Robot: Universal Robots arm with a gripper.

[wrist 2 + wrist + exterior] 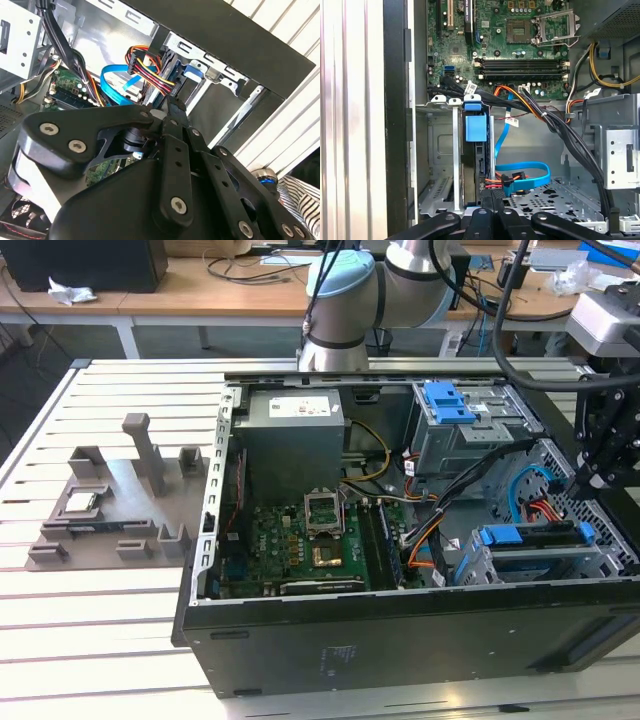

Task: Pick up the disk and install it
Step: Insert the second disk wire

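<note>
Just beside end effector (490, 200): blue cable (525, 177).

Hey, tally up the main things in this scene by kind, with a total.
Open computer case: 1
Disk in blue frame, in the case's lower bay: 1
Grey fixture plate: 1
Square chip on the plate: 1
Robot arm: 1
Total: 5

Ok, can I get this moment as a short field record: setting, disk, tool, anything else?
setting: open computer case on a slatted table
disk: in its blue frame, standing on edge in the drive cage, apparently seated
tool: over the cage end of the case, close to the disk
other: grey fixture at the exterior view's left
</note>
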